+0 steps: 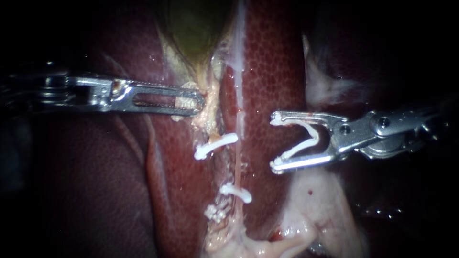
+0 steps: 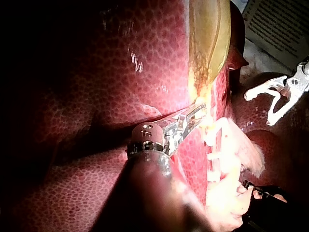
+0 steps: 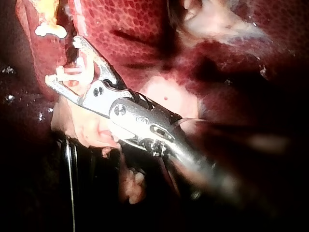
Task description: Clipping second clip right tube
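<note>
You're on the approach. At centre right, your right instrument [image 1: 276, 142] holds an open white clip [image 1: 313, 136] in wide-spread jaws, just right of the thin right tube [image 1: 237, 162]. Next, I judge, straddle that tube above the lower clip [image 1: 236, 192]. Your left instrument [image 1: 195, 102] pinches pale tissue [image 1: 206, 115].

Your counter [image 2: 257, 57] shows only as a pale patch beyond the liver [image 2: 120, 72]; a printed sheet [image 2: 280, 26] lies on it.

You have no writing here that you can read. In the left wrist view, a printed sheet [image 2: 280, 26] lies beyond the far edge of the liver [image 2: 120, 72]. It carries lines of small dark print, too fine to make out.
</note>
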You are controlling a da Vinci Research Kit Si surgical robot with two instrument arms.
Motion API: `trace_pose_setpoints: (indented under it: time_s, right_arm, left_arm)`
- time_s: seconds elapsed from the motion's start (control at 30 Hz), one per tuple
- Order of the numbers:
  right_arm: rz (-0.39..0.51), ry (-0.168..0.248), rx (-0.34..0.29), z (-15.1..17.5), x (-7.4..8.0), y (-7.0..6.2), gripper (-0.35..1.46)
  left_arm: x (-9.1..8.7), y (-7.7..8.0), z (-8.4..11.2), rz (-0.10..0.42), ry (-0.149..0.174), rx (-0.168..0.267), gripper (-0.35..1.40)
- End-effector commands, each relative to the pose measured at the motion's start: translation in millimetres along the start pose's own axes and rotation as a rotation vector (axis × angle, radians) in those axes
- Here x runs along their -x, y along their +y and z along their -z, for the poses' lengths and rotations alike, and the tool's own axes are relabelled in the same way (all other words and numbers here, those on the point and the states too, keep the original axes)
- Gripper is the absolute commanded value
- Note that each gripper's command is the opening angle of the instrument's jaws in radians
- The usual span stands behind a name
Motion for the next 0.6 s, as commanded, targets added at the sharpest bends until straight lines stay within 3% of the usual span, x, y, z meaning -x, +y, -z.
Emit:
trace_pose_setpoints:
  time_s: [0.03, 0.2, 0.33, 0.6]
  right_arm:
    - [0.0, 0.0, 0.0, 0.0, 0.0, 0.0, 0.6]
    - [0.0, 0.0, 0.0, 0.0, 0.1, 0.1, 0.6]
    - [0.0, 0.0, 0.001, 0.0, 0.1, 0.2, 0.6]
    - [0.0, 0.0, 0.001, -0.1, 0.2, 0.2, 0.6]
  left_arm:
    - [0.1, 0.0, 0.2, 0.001, 0.001, -0.001, -0.35]
    - [1.2, -0.7, 2.1, 0.008, 0.005, -0.003, -0.35]
    - [3.0, -1.6, 4.9, 0.019, -0.001, 0.01, -0.35]
    - [6.6, -2.7, 10.6, -0.003, -0.057, 0.027, -0.35]
